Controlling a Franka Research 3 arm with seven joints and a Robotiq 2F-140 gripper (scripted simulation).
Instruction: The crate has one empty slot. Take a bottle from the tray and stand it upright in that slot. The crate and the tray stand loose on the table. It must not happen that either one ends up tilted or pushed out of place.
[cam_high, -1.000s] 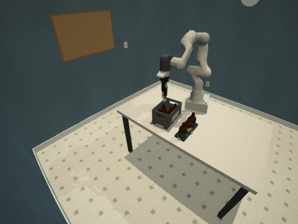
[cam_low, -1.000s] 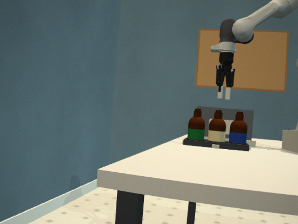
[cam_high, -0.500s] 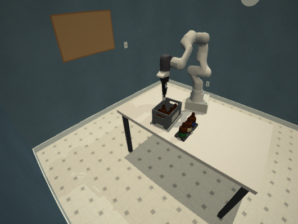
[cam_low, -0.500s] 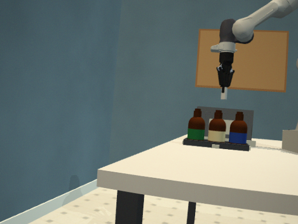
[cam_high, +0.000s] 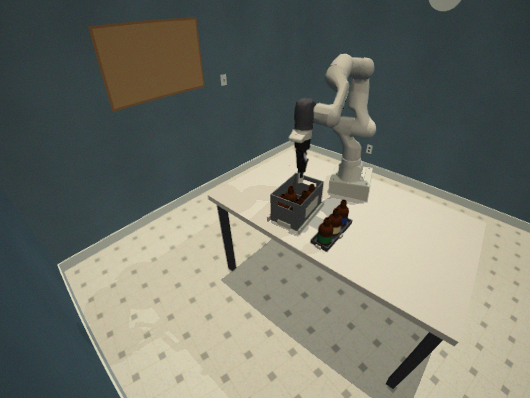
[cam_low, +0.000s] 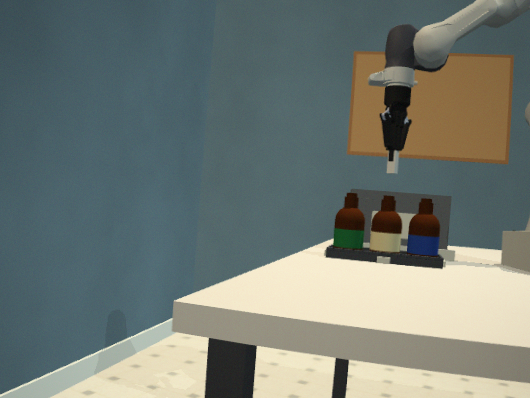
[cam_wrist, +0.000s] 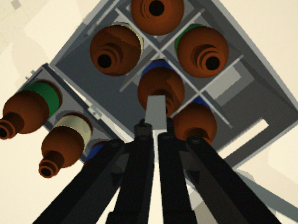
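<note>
1. Your pincer (cam_high: 300, 178) (cam_low: 393, 169) (cam_wrist: 157, 108) is clenched in the top view, pointing down by the crate (cam_high: 285, 215) (cam_low: 440, 210) (cam_wrist: 265, 95), with no bottle in its grasp. You have the tray (cam_high: 325, 247) (cam_low: 417, 260) (cam_wrist: 62, 107) beside the crate on the bench (cam_high: 400, 240) (cam_low: 350, 300).
2. In the exterior view, you see the pads together, higher than the crate's top edge. Three bottles stand upright in your tray: green-labelled (cam_high: 326, 232) (cam_low: 349, 225) (cam_wrist: 30, 109), cream-labelled (cam_high: 337, 222) (cam_low: 386, 231) (cam_wrist: 65, 142) and blue-labelled (cam_high: 343, 212) (cam_low: 424, 232) (cam_wrist: 95, 150). Both crate and tray look level.
3. In the wrist view, your closed tips overlap a middle crate bottle (cam_wrist: 160, 90); you cannot tell from this angle alone how near they are. Five bottles sit in your crate, and the vacant slot (cam_wrist: 225, 85) lies at one end of a row, off to the right of the tips in the picture.

- The end effector (cam_high: 300, 178) (cam_low: 393, 165) (cam_wrist: 157, 108), its fingertips apart one second ago, is now closed on nothing.
- It has shifted toward three o'clock in the top view, slightly toward nine in the exterior view.
</note>
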